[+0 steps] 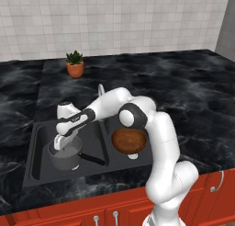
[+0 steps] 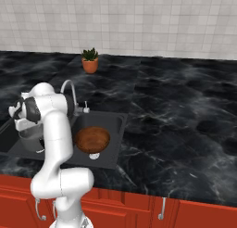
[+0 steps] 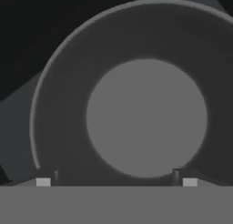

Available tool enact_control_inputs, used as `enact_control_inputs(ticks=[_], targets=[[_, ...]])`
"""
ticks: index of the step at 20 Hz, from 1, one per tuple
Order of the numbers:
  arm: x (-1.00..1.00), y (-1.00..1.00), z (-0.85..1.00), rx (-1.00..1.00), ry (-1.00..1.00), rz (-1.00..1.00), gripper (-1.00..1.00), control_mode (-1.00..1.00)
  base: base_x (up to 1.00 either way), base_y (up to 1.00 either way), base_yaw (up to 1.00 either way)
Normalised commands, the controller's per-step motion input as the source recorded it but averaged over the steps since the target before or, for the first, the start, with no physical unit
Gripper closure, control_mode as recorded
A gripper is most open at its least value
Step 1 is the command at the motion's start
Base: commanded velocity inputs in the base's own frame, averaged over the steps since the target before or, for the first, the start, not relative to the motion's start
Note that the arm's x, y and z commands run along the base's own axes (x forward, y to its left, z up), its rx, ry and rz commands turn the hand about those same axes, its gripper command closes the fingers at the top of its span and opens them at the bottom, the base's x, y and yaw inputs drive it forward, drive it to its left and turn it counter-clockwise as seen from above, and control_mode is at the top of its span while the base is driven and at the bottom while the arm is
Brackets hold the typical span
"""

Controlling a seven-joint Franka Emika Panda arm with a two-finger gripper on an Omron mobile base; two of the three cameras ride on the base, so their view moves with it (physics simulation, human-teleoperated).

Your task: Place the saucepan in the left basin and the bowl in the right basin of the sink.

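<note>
Item, nearest: red cabinet fronts [image 1: 69, 211] with silver handles were recorded below the counter edge, the white arm rising before them.

Item: the gripper [image 3: 116, 180] was seen poised directly over the saucepan [image 1: 64, 157], looking straight down into it. Its fingertips [image 3: 43, 181] were set wide apart, one at each side of the pan's rim, and nothing was clasped between them; whether the tips touched the rim could not be told.

Item: the saucepan, grey metal, was recorded standing upright on the floor of the left basin [image 1: 41, 170], the wider compartment. Its black handle [image 1: 92, 158] was laid out toward the central divider. In the hand view the round flat bottom [image 3: 146, 117] was shown inside the ring of the wall.

Item: the bowl [image 1: 129, 140], reddish-brown wood, was recorded in the right basin [image 2: 113, 125], the narrower compartment, hollow side up and somewhat tilted. A round silver drain [image 2: 94, 156] was noted just in front of it.

Item: the sink [image 1: 34, 142], matte black, was recorded set into the black marbled counter [image 1: 193, 92]. A curved silver faucet [image 2: 69, 85] was noted at its back edge, partly hidden by the arm.

Item, farther: a small terracotta plant pot [image 1: 75, 69] with a green plant was recorded on the counter, well apart from the sink.

Item, farthest: a pale tiled wall [image 1: 114, 18] was recorded behind the counter.
</note>
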Motion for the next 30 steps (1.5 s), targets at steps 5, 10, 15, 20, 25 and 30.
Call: enact_control_inputs(ticks=[5,10,15,20,25,30], targets=[[-0.16,0.00,0.28,-0.03,0.06,-0.09,-1.00,-1.00,0.00,0.00,0.00],[-0.19,0.00,0.29,-0.04,0.09,-0.12,-1.00,-1.00,0.00,0.00,0.00],[-0.25,-0.03,0.23,-0.03,0.12,-0.20,-1.00,-1.00,0.00,0.00,0.00],[-0.30,-0.11,0.21,0.00,0.08,-0.21,-1.00,-1.00,0.00,0.00,0.00],[-0.34,-0.06,0.15,-0.04,0.00,-0.16,-1.00,-1.00,0.00,0.00,0.00],[-0.35,-0.02,0.12,-0.12,-0.03,-0.15,-1.00,-1.00,0.00,0.00,0.00]])
